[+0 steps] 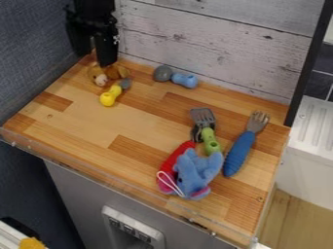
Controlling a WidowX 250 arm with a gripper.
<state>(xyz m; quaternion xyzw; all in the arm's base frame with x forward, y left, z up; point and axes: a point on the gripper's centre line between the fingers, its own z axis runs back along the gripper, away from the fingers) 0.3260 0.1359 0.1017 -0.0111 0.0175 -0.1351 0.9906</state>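
Jaws parted at the far left, right by a brown plush toy on the desk! Just beside it, a yellow-handled utensil; then a grey-and-blue toy. Near right, a blue plush touches something red, then a green-handled slotted spatula and a blue-handled fork.

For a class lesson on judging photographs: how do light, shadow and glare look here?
Camera view: soft, fairly even light on the wooden tabletop, with no harsh shadows; the black gripper so dark that little detail shows; faint glints along the clear front edging; the white ribbed surface at right among the brightest areas.
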